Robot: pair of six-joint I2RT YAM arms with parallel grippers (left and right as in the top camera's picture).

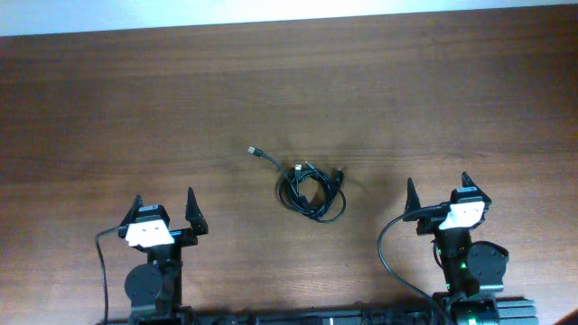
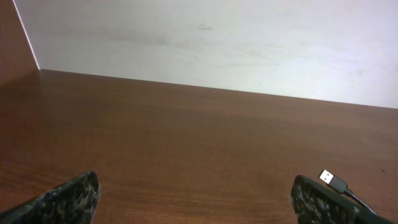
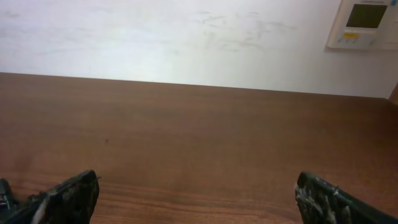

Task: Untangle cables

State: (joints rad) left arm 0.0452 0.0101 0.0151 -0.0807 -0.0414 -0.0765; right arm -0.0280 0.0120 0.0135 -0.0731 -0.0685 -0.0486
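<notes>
Both were spread wide and empty: the black two-finger left pincer (image 1: pixel 164 200) and the matching right pincer (image 1: pixel 438 185), low by the near edge of the dark brown wooden table (image 1: pixel 135 90). The thin black metal-tipped cables (image 1: pixel 312 191) lay coiled in one loose bundle mid-table, between the arms and nearer the right one, touching neither. One loose plug end (image 1: pixel 256 151) strayed out up-left, and the left wrist view caught it too (image 2: pixel 333 180).

We judged this to be the first reach, nothing pulled apart yet. Best bet: the left pincer pinches that stray plug end, the right pincer pins the coil, then pull slowly outward so the loops don't cinch.

The bare table all round the bundle gave wide room. The white wall (image 1: pixel 271 13) bounded the far edge, well apart from the bundle.
</notes>
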